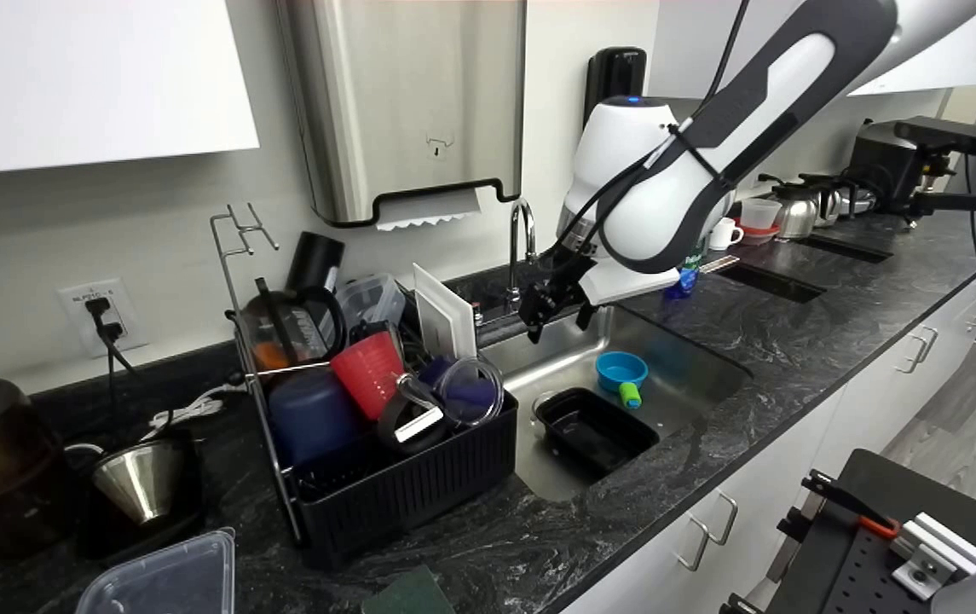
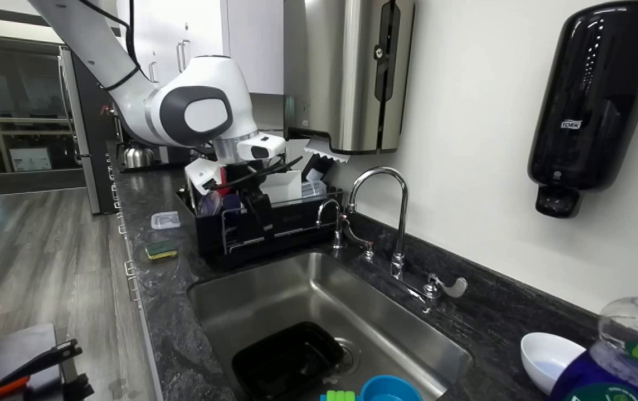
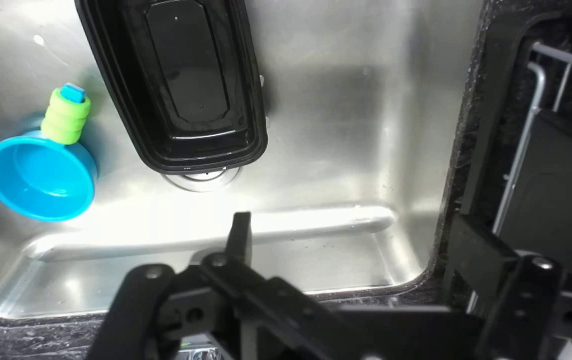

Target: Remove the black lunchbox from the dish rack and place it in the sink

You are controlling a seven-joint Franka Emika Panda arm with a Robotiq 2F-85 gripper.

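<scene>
The black lunchbox (image 1: 597, 429) lies upright and open on the floor of the steel sink (image 1: 679, 396). It also shows in an exterior view (image 2: 288, 359) and in the wrist view (image 3: 188, 65), near the drain. My gripper (image 1: 560, 326) is above the sink's rack-side back corner, near the faucet, apart from the lunchbox. In the wrist view the two fingers (image 3: 353, 225) are wide apart with nothing between them. The black dish rack (image 1: 419, 490) stands beside the sink, full of dishes; its wire edge (image 3: 523, 140) shows at the right of the wrist view.
A blue cup (image 3: 41, 177) with a green handle lies in the sink by the lunchbox. The chrome faucet (image 2: 394, 223) rises at the sink's back edge. A red cup (image 1: 368, 371) and a white board (image 1: 443, 315) stick up from the rack. A sponge (image 2: 161, 249) lies on the counter.
</scene>
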